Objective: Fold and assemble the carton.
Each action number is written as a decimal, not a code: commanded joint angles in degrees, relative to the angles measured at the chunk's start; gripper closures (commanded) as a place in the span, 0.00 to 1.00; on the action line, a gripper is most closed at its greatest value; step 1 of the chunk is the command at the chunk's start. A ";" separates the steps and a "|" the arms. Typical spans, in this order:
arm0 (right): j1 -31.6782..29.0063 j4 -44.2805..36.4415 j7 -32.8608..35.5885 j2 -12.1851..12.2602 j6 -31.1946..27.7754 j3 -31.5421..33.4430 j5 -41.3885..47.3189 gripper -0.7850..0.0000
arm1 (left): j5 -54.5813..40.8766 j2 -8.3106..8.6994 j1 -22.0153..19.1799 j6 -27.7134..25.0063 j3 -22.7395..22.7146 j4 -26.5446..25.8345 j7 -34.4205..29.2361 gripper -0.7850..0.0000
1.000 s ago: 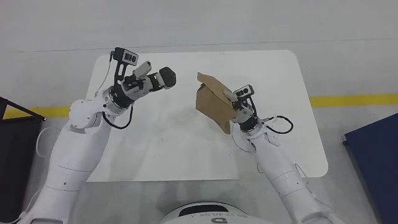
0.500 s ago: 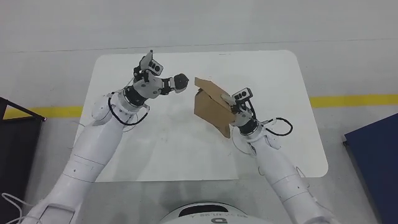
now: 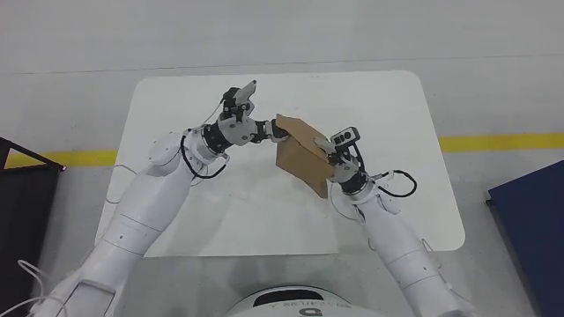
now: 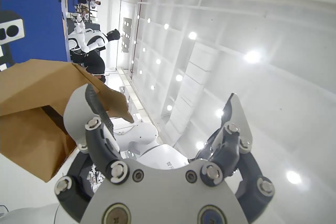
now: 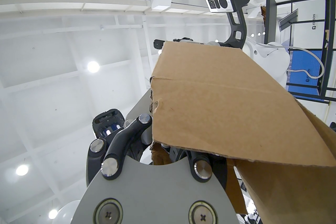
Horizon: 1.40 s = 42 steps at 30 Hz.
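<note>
The half-open carton (image 3: 302, 150) hangs over the counter (image 3: 220, 220), right of centre, pinched at its near-right edge by the right end effector (image 3: 333, 152); the left end effector (image 3: 270, 129), fingers spread, meets its left flap; folding looks barely begun; next, I'd say, that flap wants pressing inward.

Left arm (image 3: 141, 211) and right arm (image 3: 394, 231) white-shelled, black joints; black cable (image 3: 398, 174) loops near right wrist. Grey wrist plates (image 4: 162, 191), silver screws (image 4: 119, 170).
</note>
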 commanded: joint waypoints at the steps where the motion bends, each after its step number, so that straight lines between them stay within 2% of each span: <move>1: -0.06 -0.02 -0.01 0.05 -0.16 0.05 -0.26 1.00 | 0.05 -0.18 -0.18 0.37 0.33 0.11 -0.18 0.00; 18: -0.01 0.16 -1.02 0.30 -0.50 0.08 -1.29 1.00 | 6.40 -0.47 -1.15 4.22 0.21 0.79 0.36 0.00; 20: 0.06 0.22 -1.19 0.31 -0.53 -0.03 -1.47 1.00 | 6.76 -0.54 -1.34 4.55 0.28 0.82 0.29 0.03; 28: -0.34 -0.54 -2.20 0.71 -1.46 0.36 -4.56 1.00 | 14.34 -0.18 -1.62 4.85 -0.23 0.00 1.61 0.04; 31: -0.61 -0.93 -2.46 0.81 -1.37 0.40 -4.96 1.00 | 16.61 -0.03 -1.79 6.56 -0.10 -0.59 1.39 0.16; 33: -0.72 -1.14 -2.58 0.86 -1.46 0.34 -5.27 1.00 | 17.54 0.05 -1.89 7.46 -0.17 -0.91 1.32 0.33; 34: -0.75 -1.21 -2.65 0.88 -1.44 0.34 -5.33 1.00 | 18.22 0.12 -1.90 7.83 -0.29 -1.08 1.46 0.47; 42: -1.05 -1.55 -2.99 1.09 -1.48 0.66 -5.13 1.00 | 24.02 1.41 -0.80 12.13 -3.63 -3.95 1.29 0.67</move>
